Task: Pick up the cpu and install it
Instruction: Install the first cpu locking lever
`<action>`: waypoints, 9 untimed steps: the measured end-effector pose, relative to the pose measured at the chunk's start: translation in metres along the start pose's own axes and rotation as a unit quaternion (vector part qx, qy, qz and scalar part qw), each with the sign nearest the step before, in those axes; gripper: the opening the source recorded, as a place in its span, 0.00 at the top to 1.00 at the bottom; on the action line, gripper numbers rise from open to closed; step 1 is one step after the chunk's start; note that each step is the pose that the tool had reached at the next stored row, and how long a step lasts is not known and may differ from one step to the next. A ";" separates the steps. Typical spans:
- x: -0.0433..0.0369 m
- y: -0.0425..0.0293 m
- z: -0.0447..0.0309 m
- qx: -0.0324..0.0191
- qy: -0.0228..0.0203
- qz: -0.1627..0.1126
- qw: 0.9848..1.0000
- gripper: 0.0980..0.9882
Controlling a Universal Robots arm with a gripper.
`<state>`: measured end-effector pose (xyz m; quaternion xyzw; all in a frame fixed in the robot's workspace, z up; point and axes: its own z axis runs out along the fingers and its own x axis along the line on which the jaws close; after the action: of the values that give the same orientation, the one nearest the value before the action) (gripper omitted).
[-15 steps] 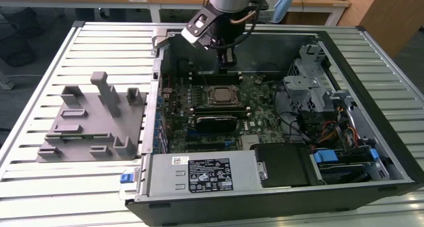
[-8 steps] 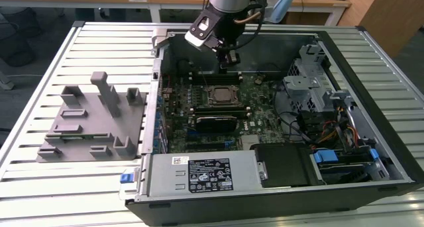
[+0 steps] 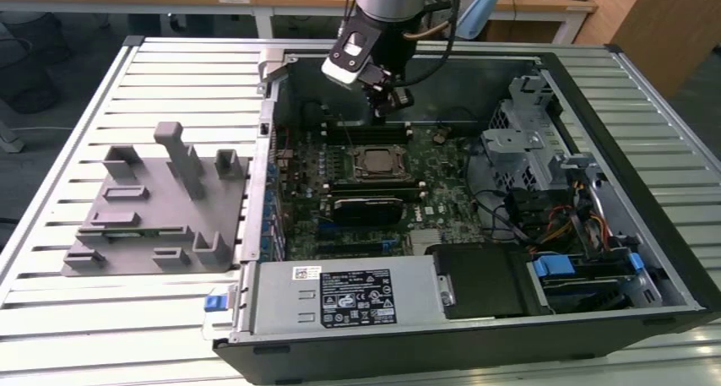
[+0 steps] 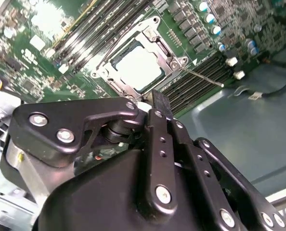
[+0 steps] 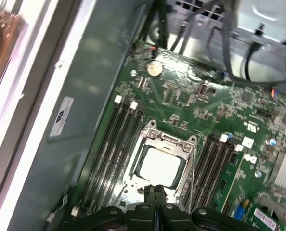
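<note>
The cpu (image 3: 376, 160) lies flat inside the socket frame (image 3: 351, 152) on the motherboard, silvery top up. Both wrist views look down on the cpu (image 4: 136, 67) (image 5: 160, 166) with the metal frame (image 5: 167, 139) around it. A thin lever (image 4: 201, 77) sticks out beside the socket. My gripper (image 3: 381, 109) hangs inside the open computer case, a short way above the board and just off the socket's far edge. Its fingers (image 5: 150, 192) are pressed together with nothing between them. In the second wrist view the gripper (image 4: 160, 102) ends close to the socket's rim.
The open computer case (image 3: 270, 133) lies on a slatted table. Memory slots (image 5: 109, 149) flank the socket. A drive cage (image 3: 529, 133) and cables (image 3: 563, 225) fill the exterior view's right, the power supply (image 3: 338, 297) the front. A grey plastic tray (image 3: 158, 209) with posts stands on the left.
</note>
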<state>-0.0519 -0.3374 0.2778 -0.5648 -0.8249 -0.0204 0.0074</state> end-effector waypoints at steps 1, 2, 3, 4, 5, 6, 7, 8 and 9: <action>0.0000 0.0000 0.0000 0.000 0.000 -0.009 1.000 0.99; 0.0000 0.0000 0.0001 0.001 0.000 -0.018 1.000 0.99; 0.0000 0.0000 0.0002 0.001 0.000 -0.027 1.000 0.99; 0.0000 0.0000 0.0002 0.002 0.000 -0.036 0.999 0.99; 0.0000 0.0000 0.0002 0.002 0.000 -0.045 0.999 0.99; 0.0000 0.0000 0.0003 0.003 0.000 -0.055 0.999 0.99; 0.0000 0.0000 0.0004 0.003 0.000 -0.064 0.998 0.99; 0.0000 0.0000 0.0004 0.003 0.000 -0.073 0.997 0.99; 0.0000 0.0000 0.0005 0.004 -0.001 -0.082 0.997 0.99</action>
<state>-0.0519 -0.3374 0.2773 -0.4956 -0.8683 -0.0173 0.0074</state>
